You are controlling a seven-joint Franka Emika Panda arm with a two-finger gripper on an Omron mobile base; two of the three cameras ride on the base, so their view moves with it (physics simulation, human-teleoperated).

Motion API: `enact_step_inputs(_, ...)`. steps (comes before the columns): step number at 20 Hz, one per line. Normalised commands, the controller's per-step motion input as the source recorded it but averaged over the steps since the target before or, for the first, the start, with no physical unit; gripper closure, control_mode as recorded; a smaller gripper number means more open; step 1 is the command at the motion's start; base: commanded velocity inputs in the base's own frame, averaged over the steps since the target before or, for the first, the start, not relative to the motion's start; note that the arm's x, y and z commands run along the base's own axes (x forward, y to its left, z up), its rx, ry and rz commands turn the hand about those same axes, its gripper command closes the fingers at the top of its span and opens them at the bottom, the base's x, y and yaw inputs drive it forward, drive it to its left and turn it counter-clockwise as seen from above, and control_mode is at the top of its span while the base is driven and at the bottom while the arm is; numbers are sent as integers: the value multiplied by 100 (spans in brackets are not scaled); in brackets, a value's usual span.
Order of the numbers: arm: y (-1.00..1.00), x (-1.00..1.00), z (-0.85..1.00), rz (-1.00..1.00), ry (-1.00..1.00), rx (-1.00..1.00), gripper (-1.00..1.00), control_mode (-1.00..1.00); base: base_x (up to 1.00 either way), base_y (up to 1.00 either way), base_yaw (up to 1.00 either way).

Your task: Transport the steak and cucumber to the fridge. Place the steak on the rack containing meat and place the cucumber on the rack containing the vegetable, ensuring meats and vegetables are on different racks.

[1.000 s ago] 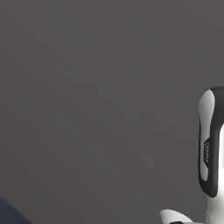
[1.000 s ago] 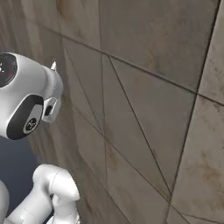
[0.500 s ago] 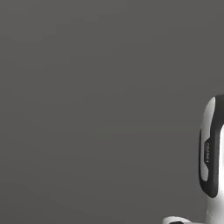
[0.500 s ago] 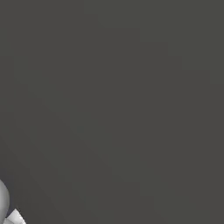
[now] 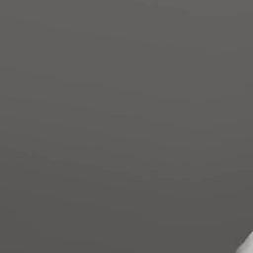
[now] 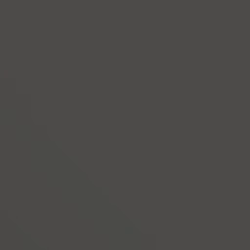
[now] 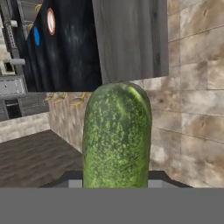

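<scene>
The cucumber (image 7: pixel 116 135), thick, green and speckled, stands up in the hand view from between my fingers, its rounded end toward the scene. My gripper (image 7: pixel 116 183) is shut on its lower part, and the dark finger tips (image 7: pixel 70 180) just show on either side. The steak is out of view. A plain dark grey surface (image 5: pixel 123 123) stands close before the base cameras; I cannot tell whether it is the fridge.
Beyond the cucumber in the hand view lie a dark counter (image 7: pixel 70 52) with a red-rimmed white plate (image 7: pixel 51 20) and a blue plate (image 7: pixel 36 36), a grey wood-grain panel (image 7: pixel 131 39), beige tiles (image 7: pixel 192 87) and brown wood planks (image 7: pixel 30 153).
Both base views have shifted with the base: the tiled surface and the arm left the right base view, and the arm has slid almost out of the left one. The grip is unchanged.
</scene>
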Motion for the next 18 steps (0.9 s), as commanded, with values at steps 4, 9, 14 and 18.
enact_step_inputs(4,0,0,0,0,0,0,100,100,100,100,-42)
enact_step_inputs(9,0,0,0,0,0,0,100,100,100,100,-42)
enact_step_inputs(14,0,0,0,0,0,0,100,100,100,100,-38)
enact_step_inputs(18,0,0,0,0,0,0,100,100,100,100,-36)
